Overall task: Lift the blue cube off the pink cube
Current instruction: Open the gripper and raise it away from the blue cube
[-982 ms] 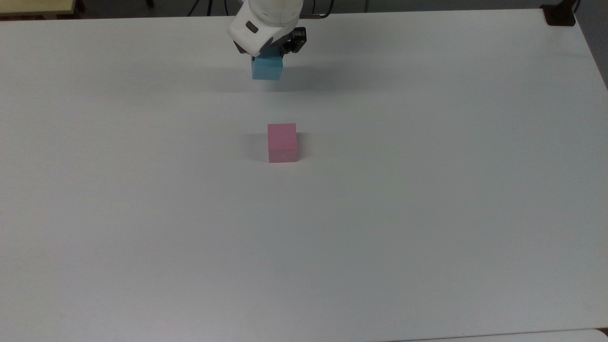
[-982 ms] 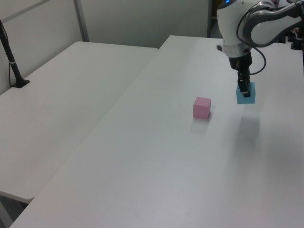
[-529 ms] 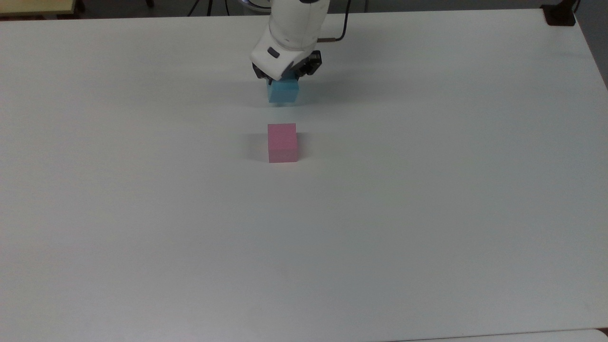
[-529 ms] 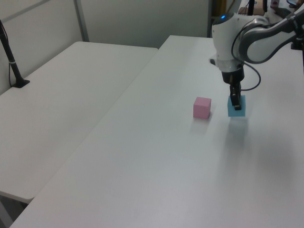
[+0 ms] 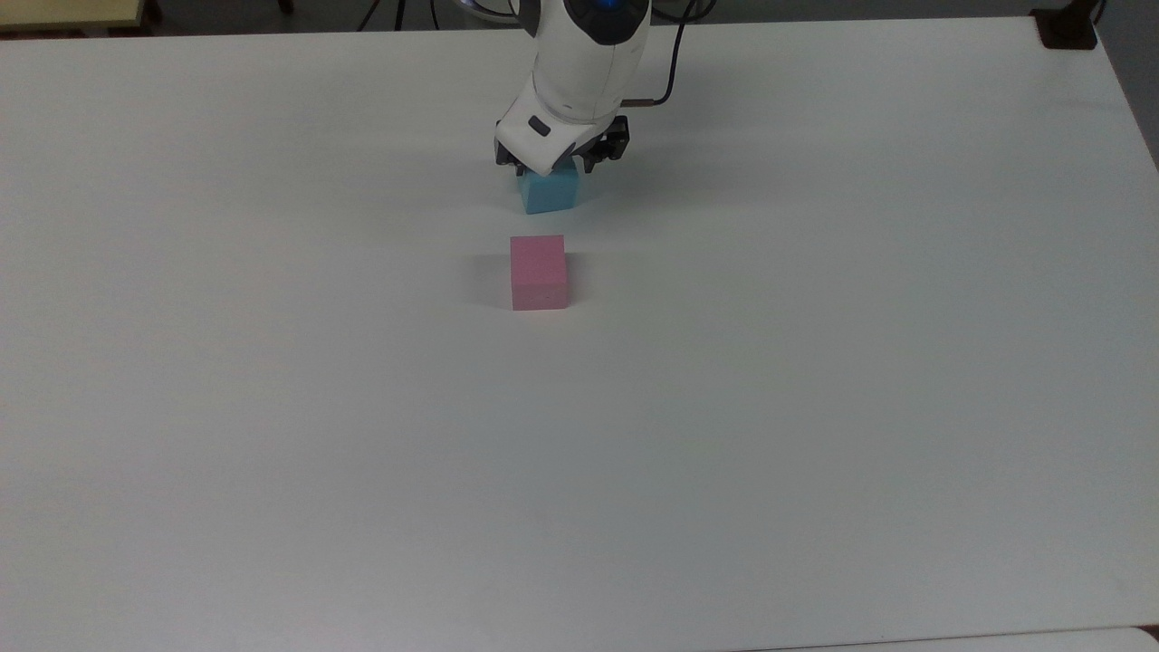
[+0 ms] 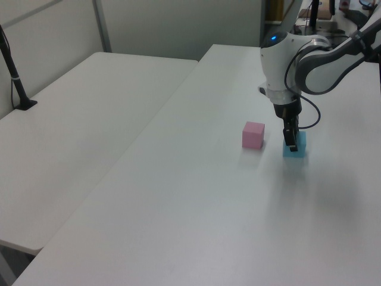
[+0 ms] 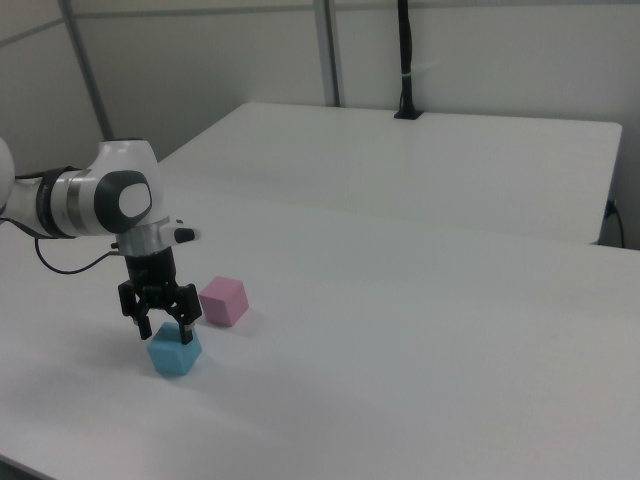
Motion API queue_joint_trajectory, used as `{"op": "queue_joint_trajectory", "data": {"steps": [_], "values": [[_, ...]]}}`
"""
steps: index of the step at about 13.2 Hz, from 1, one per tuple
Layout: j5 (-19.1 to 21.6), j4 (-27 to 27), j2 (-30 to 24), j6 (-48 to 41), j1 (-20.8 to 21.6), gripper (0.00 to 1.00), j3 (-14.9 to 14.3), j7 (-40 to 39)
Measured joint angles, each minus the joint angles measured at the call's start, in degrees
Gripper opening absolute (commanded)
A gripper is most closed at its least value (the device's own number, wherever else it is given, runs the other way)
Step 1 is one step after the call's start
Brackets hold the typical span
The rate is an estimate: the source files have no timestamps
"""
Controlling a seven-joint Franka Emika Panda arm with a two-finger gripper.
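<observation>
The blue cube [image 5: 550, 195] is low at the table surface, apart from the pink cube [image 5: 538, 272] and just beyond it toward the top view's upper edge. My gripper [image 5: 554, 170] comes straight down over the blue cube and is opening around it, one finger on each side. In the left view the blue cube [image 6: 296, 148] is to the right of the pink cube [image 6: 253, 134], with the gripper [image 6: 292, 140] on it. In the right view the gripper [image 7: 166, 330] is open around the top of the blue cube [image 7: 175, 353], left of and nearer than the pink cube [image 7: 224, 300].
Both cubes are on a wide white table [image 5: 579, 453]. A second white table [image 6: 77, 119] adjoins it. A black post [image 7: 404, 60] is clamped at that table's far edge, and a black clamp [image 5: 1067, 27] sits at the top view's upper right corner.
My gripper has carried the blue cube down and toward the pink cube. The cube has gone from hanging above the table to table level. The pink cube has not moved.
</observation>
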Motion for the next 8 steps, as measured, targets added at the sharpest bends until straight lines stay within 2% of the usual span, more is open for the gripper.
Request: {"op": "queue_joint_trajectory", "data": {"steps": [4,8], "values": [[0.0,1.7,0.0,-1.2,-0.2,1.00,0.0,0.5],[1.7,12.9,-3.2,-12.0,-4.2,1.00,-0.3,0.8]]}}
